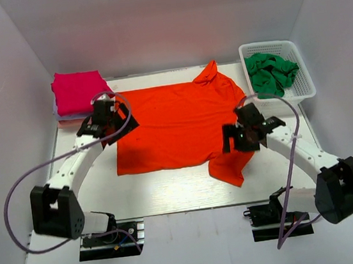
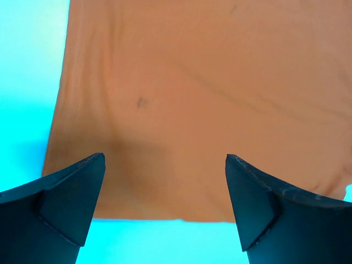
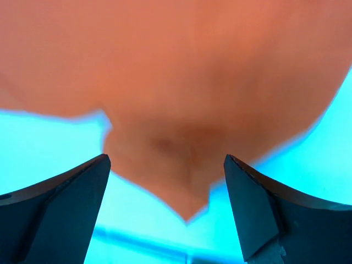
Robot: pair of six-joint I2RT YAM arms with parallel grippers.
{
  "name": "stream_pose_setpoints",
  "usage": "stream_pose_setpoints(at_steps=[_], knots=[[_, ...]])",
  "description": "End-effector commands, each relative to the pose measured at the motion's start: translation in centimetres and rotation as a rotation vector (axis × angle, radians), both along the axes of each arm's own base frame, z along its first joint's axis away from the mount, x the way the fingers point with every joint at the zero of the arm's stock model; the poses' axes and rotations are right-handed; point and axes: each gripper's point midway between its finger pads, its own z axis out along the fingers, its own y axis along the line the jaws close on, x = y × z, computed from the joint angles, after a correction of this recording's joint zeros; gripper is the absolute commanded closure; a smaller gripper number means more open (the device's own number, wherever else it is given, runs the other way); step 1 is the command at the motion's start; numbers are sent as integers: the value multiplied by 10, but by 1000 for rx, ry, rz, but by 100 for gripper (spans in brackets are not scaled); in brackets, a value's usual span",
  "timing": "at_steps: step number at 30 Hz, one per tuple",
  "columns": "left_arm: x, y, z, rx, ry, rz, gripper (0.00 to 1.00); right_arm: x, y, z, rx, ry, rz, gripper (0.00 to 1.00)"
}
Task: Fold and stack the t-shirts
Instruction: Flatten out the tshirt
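- The orange-red t-shirt lies flat at the middle of the table, long axis running left to right: hem to the left, sleeves and collar to the right
- The left gripper hangs over the hem end, jaws wide apart, only flat cloth below them and nothing held
- The right gripper hangs over the near-right sleeve, whose tip shows between its spread, empty fingers
- Each arm is nearest its own end, so the coming fold likely needs both to pinch together
- Folded magenta shirts sit far left; green shirts fill the basket far right
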Motion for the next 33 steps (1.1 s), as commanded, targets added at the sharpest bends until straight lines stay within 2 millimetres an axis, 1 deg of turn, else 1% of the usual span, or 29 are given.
stream_pose_setpoints(at_steps=[1, 2, 4, 5, 6, 7, 8, 9, 10, 12, 14, 15, 18, 19, 20, 22, 23, 24, 25, 26, 27, 28, 29, 30, 32, 33], knots=[[-48, 4, -34, -41, 123, 38, 0, -73, -12, -31, 6, 266, -107, 13], [-53, 5, -36, -46, 126, 45, 0, -83, -17, -42, -8, 294, -133, 14], [-62, 7, -38, -47, 124, 45, 0, -90, -23, -53, -14, 298, -193, 19], [-68, 9, -40, -47, 123, 45, 0, -87, -23, -55, -13, 284, -205, 20], [-68, 9, -40, -47, 123, 45, 0, -82, -26, -59, -26, 264, -238, 22], [-72, 12, -42, -37, 128, 52, 0, -75, -25, -59, -18, 236, -245, 23], [-75, 12, -45, -35, 137, 53, 0, -73, -25, -62, -21, 236, -248, 25], [-75, 12, -45, -35, 137, 53, 0, -71, -24, -66, -24, 243, -255, 30], [-77, 13, -46, -41, 138, 60, 0, -63, -20, -66, -2, 217, -255, 33], [-79, 15, -50, -30, 144, 67, 0, -62, -18, -73, -5, 233, -267, 38], [-80, 17, -53, -26, 151, 81, 0, -56, -22, -75, -22, 214, -292, 46], [-80, 19, -53, -18, 148, 88, 0, -56, -23, -75, -27, 216, -314, 54], [-81, 19, -60, -19, 146, 88, 0, -53, -31, -73, -55, 192, -333, 54], [-79, 14, -65, -40, 144, 71, 0, -52, -31, -72, -57, 185, -334, 59], [-76, 13, -63, -44, 131, 71, 0, -51, -31, -72, -56, 174, -338, 64], [-77, 11, -73, -53, 151, 71, 0, -50, -32, -73, -55, 174, -341, 75], [-75, 11, -72, -56, 139, 71, 0, -50, -31, -75, -59, 178, -337, 83], [-76, 9, -77, -61, 152, 65, 0, -49, -33, -75, -66, 176, -333, 90], [-77, 9, -80, -61, 152, 65, 0, -48, -32, -74, -68, 179, -333, 100], [-74, 9, -81, -62, 149, 64, 0, -49, -33, -75, -75, 183, -330, 100], [-78, 9, -88, -56, 170, 65, 0, -48, -34, -72, -80, 180, -330, 100], [-78, 10, -90, -56, 170, 65, 0, -51, -35, -71, -91, 193, -328, 100], [-79, 12, -97, -40, 190, 74, 0, -50, -36, -68, -89, 190, -331, 100], [-79, 14, -100, -28, 197, 82, 0, -54, -39, -64, -110, 206, -332, 100], [-85, 16, -108, -19, 227, 84, 0, -58, -41, -57, -120, 212, -329, 100], [-90, 17, -116, -16, 254, 92, 0, -64, -45, -49, -138, 240, -332, 100]])
